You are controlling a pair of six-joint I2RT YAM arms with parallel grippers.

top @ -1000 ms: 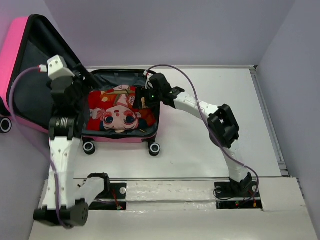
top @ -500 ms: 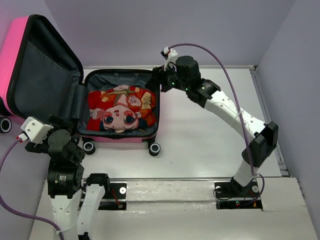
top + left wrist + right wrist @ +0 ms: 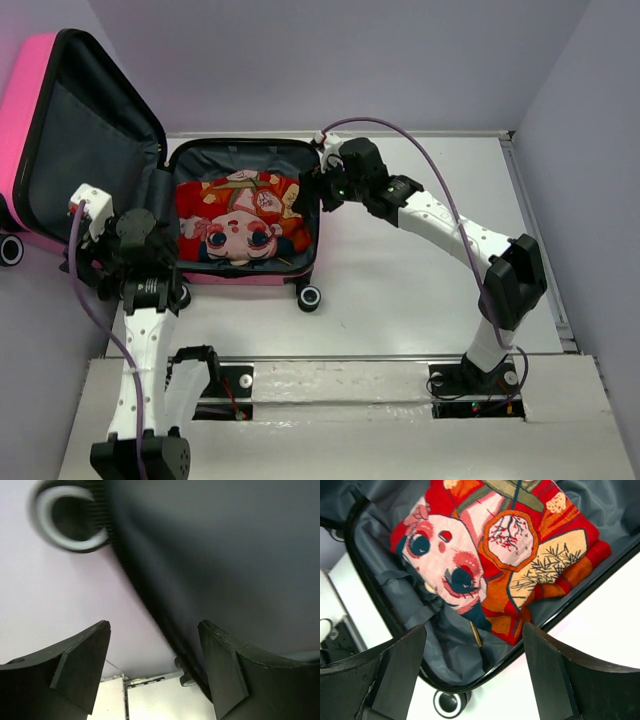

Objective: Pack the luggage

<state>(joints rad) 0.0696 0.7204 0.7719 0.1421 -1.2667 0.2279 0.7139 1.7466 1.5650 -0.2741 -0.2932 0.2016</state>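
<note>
**A:** What's the setting?

**B:** A white table (image 3: 430,280) boxed in by pale lilac walls, with both arms bolted at its near edge.

**A:** And the luggage?

**B:** The luggage (image 3: 240,281) lies open at the table's far left. Its pink lid (image 3: 25,110) stands tilted up by the left wall, with the dark grey lining facing the arms. The base lies flat, and a folded red cartoon-face cloth (image 3: 240,220) fills most of it. One caster wheel (image 3: 309,297) shows at the near right corner.

**A:** The right gripper?

**B:** The right gripper (image 3: 474,627) hangs above the base's right rim. Its jaws are spread wide with nothing held, and the cloth and lining show through the gap.

**A:** The left?

**B:** The left gripper (image 3: 153,627) is at the lid's near edge, fingers wide apart and empty. Its wrist view is blurred, so I cannot tell whether a finger touches the dark lid.
</note>
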